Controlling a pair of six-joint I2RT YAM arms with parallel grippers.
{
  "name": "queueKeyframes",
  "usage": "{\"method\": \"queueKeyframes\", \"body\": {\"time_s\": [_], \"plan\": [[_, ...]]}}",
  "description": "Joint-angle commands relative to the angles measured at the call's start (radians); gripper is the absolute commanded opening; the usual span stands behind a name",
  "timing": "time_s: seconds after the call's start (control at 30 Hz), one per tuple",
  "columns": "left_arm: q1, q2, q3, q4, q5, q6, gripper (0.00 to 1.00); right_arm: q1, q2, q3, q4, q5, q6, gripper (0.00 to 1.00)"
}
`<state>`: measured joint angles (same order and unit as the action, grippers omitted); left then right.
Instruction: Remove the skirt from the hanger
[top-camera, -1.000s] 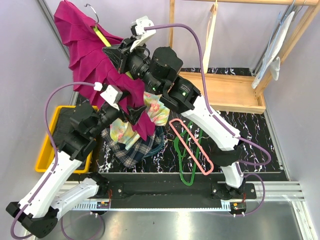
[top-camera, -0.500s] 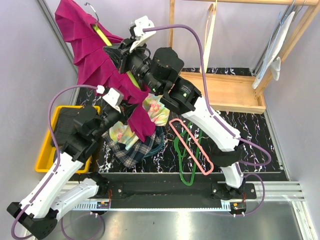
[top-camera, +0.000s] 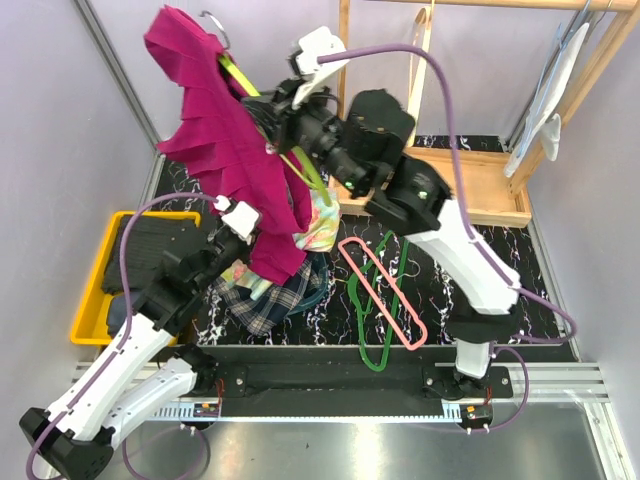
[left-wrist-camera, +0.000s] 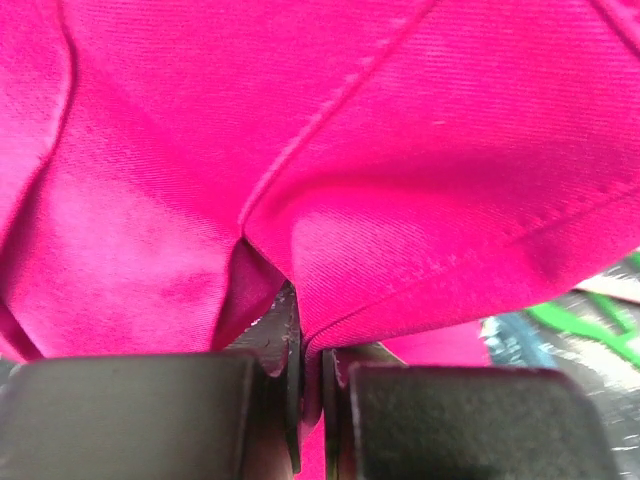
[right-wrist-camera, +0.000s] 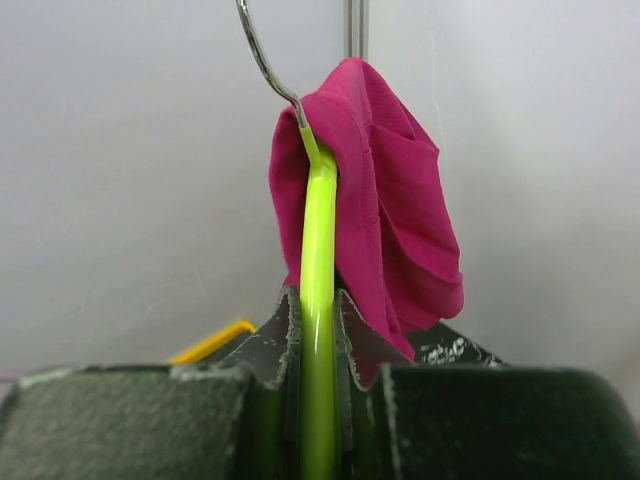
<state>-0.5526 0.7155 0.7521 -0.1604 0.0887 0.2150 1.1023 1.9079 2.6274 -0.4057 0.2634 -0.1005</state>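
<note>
A: While the right gripper is clamping the lime hanger up in the air, what's the left doing?
B: The left gripper is pinching the magenta garment near its hem, jaws closed on a fold. I'm guessing the 2 arms are bracing to pull cloth off the raised hanger.
A: And the plaid skirt?
B: It's lying crumpled on the table, partly under the floral garment. The dark green hanger is lying nearby, beside the pink hanger. Neither arm is touching either; the skirt's looking already off.
A: Any labels?
B: I'm seeing no readable writing anywhere.
</note>
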Motion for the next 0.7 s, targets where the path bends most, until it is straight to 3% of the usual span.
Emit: {"method": "queueKeyframes", "body": {"time_s": [0.0,0.13,0.2,0.33,0.5,0.53,0.57,0.6,0.63,0.67], "plan": [[0.031,0.025,0.027,-0.042,-0.087,0.122,0.00,0.002,-0.242,0.014,-0.012,0.028,0.088,0.00],[0.103,0.062,0.090,-0.011,-0.112,0.165,0.00,0.002,-0.394,-0.073,-0.355,0.074,0.318,0.00],[0.160,0.094,0.121,-0.010,-0.095,0.137,0.00,0.002,-0.525,-0.211,-0.470,0.063,0.398,0.00],[0.209,0.142,0.202,-0.027,-0.029,0.078,0.00,0.002,-0.714,-0.435,-0.599,0.007,0.605,0.00],[0.209,0.163,0.254,-0.074,0.068,0.035,0.00,0.002,-0.823,-0.670,-0.647,-0.159,0.700,0.00],[0.209,0.168,0.263,-0.089,0.092,0.026,0.05,0.004,-0.829,-0.720,-0.636,-0.183,0.700,0.00],[0.207,0.170,0.271,-0.108,0.138,0.009,0.32,0.002,-0.831,-0.743,-0.604,-0.191,0.703,0.00],[0.207,0.170,0.285,-0.116,0.157,0.003,0.54,0.004,-0.827,-0.763,-0.584,-0.200,0.699,0.00],[0.207,0.168,0.291,-0.125,0.166,-0.006,0.67,0.002,-0.819,-0.786,-0.565,-0.211,0.693,0.00],[0.207,0.168,0.297,-0.133,0.171,-0.026,0.94,0.004,-0.799,-0.791,-0.526,-0.216,0.684,0.00]]}}
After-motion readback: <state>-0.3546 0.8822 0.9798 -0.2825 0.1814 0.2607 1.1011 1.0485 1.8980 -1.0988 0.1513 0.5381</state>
